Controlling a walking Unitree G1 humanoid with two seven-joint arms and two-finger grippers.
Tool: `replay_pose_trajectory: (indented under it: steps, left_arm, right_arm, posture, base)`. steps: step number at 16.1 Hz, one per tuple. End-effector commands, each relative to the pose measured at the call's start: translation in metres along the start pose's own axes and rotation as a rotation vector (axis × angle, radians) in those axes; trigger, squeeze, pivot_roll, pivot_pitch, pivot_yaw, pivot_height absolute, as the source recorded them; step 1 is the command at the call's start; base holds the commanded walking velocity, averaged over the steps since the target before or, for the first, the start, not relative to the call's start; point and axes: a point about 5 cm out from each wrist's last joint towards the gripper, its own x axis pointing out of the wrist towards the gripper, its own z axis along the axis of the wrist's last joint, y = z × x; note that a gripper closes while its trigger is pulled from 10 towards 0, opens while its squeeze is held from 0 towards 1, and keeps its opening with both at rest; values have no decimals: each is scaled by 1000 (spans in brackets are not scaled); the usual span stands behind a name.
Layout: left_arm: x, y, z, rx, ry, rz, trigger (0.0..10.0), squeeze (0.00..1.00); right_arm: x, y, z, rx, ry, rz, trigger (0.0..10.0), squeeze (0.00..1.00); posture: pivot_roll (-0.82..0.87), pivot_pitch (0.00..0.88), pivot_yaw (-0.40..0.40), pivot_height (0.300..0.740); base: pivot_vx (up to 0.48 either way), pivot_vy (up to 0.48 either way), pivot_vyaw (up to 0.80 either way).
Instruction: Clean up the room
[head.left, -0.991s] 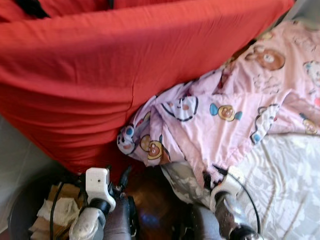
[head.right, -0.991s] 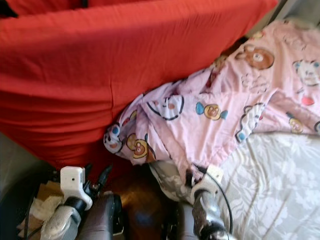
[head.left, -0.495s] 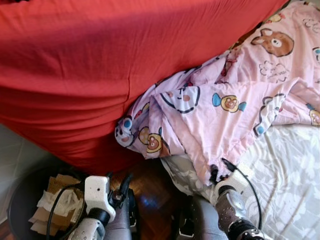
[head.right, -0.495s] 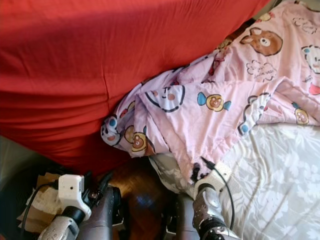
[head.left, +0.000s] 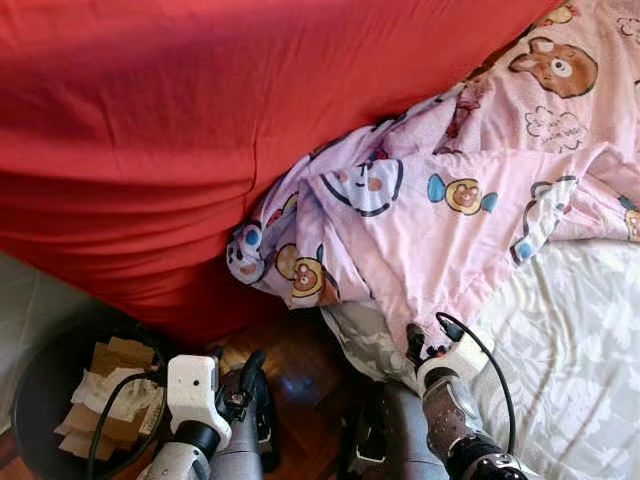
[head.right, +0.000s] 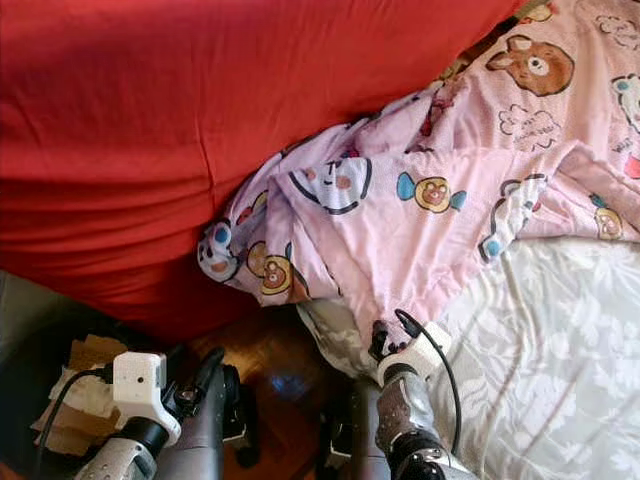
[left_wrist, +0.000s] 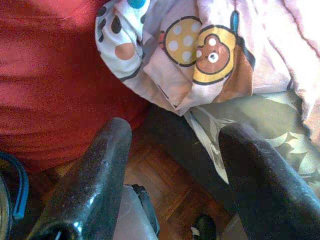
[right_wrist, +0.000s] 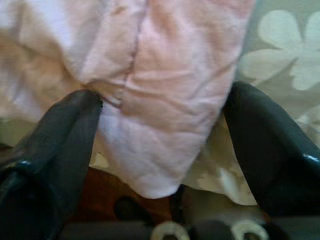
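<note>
Right pincer (right_wrist: 160, 145) spread, straddling pink blanket (right_wrist: 165, 100) corner.

A home bedroom: bed with floral sheet (head.left: 570, 340), cartoon-print pink quilt (head.left: 470, 190), wooden floor (head.left: 300, 370).

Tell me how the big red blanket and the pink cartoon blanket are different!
The plain red blanket has no pictures; the pink cartoon-print blanket shows bears and sweets. The red one lies fairly smooth; the pink one is bunched, one corner hanging over the bed edge between the right hand's fingers. Both are soft bedding.

Pink blanket (right_wrist: 165, 95) corner lies between the spread right gripper (right_wrist: 162, 135) fingers.
</note>
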Motion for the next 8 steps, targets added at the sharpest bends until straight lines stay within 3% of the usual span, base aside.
replay_pose_trajectory:
  steps: [1, 3, 4, 8]
  left_arm:
    - [-9, -2, -7, 16, 52, 0, 10000, 0]
    - [-11, -3, -9, 19, 62, 1, 10000, 0]
    - [-13, -3, -10, 16, 66, 6, 10000, 0]
    - [-14, -4, -11, 11, 74, 10, 10000, 0]
  right_arm:
    - [-4, -8, -13, 4, 46, -9, 10000, 0]
    - [-4, -3, -14, -11, 54, 25, 10000, 0]
    - [-4, 0, -15, -21, 56, 47, 0, 0]
    - [-5, 3, -16, -45, 64, 73, 0, 0]
  posture:
    - [169, 447, -107, 646]
    - [171, 449, -109, 646]
    - [173, 452, -109, 646]
    - [170, 446, -111, 646]
  base:
    - [0, 0, 0]
    - [0, 0, 0]
    - [0, 0, 0]
    - [0, 0, 0]
